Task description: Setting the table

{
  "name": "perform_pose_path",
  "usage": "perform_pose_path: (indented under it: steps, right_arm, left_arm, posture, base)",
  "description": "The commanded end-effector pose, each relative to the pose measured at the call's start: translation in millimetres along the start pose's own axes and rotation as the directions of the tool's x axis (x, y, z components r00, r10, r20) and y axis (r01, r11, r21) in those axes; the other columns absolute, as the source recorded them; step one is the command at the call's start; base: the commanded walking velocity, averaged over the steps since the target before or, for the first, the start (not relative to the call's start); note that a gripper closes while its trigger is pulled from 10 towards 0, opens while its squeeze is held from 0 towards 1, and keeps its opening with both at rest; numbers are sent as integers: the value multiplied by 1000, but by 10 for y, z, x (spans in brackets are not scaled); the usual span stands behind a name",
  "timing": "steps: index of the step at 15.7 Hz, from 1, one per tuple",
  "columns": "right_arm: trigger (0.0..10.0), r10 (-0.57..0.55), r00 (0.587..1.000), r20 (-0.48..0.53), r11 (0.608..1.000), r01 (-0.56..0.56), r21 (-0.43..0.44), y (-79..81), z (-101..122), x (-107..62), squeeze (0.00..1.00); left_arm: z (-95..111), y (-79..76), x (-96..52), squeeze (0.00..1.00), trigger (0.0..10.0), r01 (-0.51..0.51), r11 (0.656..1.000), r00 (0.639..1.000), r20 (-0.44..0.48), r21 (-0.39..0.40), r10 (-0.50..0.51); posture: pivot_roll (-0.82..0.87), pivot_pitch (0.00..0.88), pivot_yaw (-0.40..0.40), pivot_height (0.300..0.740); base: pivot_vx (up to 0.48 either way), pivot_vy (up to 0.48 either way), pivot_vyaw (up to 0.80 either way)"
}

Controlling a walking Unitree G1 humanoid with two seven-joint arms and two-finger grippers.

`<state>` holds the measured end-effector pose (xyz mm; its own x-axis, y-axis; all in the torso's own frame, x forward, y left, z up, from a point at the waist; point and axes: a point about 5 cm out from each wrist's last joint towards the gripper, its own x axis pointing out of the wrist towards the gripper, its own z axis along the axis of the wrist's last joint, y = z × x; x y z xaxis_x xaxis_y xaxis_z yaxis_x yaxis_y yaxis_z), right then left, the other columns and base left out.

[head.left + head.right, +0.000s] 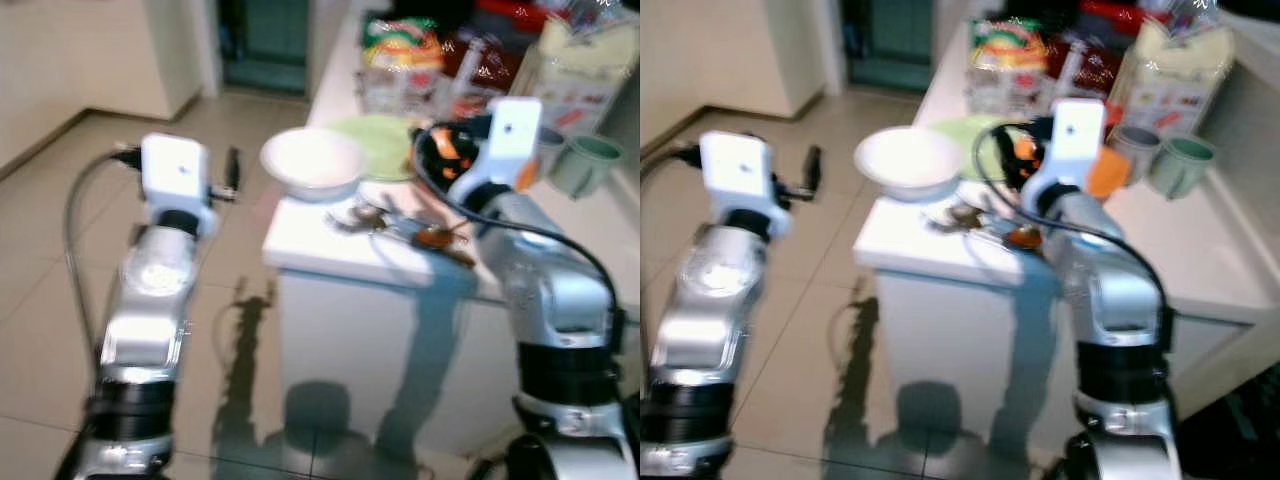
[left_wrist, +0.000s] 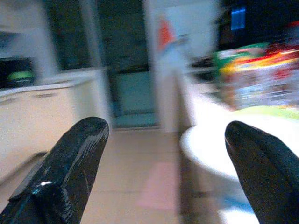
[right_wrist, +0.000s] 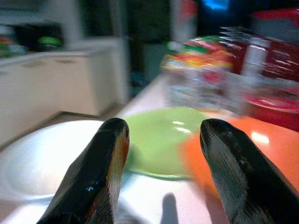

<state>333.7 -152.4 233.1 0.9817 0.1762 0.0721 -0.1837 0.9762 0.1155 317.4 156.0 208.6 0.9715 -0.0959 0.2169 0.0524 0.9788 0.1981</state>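
Hovering right gripper (image 3: 161,154) — fingers parted — near green plate (image 3: 163,140).

A wide white ceramic bowl (image 1: 312,160) sits at the near left corner of the white bench (image 1: 330,245). Relative to that bowl, a flat green plate (image 1: 382,145) lies just right and behind, metal cutlery (image 1: 400,228) in front-right, one grey and one pale green mug (image 1: 585,163) far right, and food packets (image 1: 402,45) behind.
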Motion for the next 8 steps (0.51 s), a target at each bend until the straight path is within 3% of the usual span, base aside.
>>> perform_pose_path:
  steps: [1,4,5,8]
  right_arm:
    - [10000,39,999,-30,998,-38,40,54,22,37,0]
    - [10000,55,998,-41,997,-53,60,17,36,74,86]
    - [10000,66,997,-51,992,-61,106,-7,44,110,1000]
    - [10000,142,985,-100,977,-124,173,-8,106,224,1000]
  left_arm:
    - [55,53,-9,0,10000,9,1000,1000,22,29,-10]
    - [122,38,-43,0,10000,70,996,995,67,62,-75]
    - [145,24,-55,0,10000,106,991,991,70,87,-112]
    - [202,-16,-108,0,10000,178,977,979,77,115,-187]
  posture:
    - [-5,0,-61,740]
    - [-5,0,-61,740]
    - [-2,0,-62,740]
    - [6,0,-73,740]
  base:
    - [0,0,0]
    - [0,0,0]
    - [0,0,0]
    - [0,0,0]
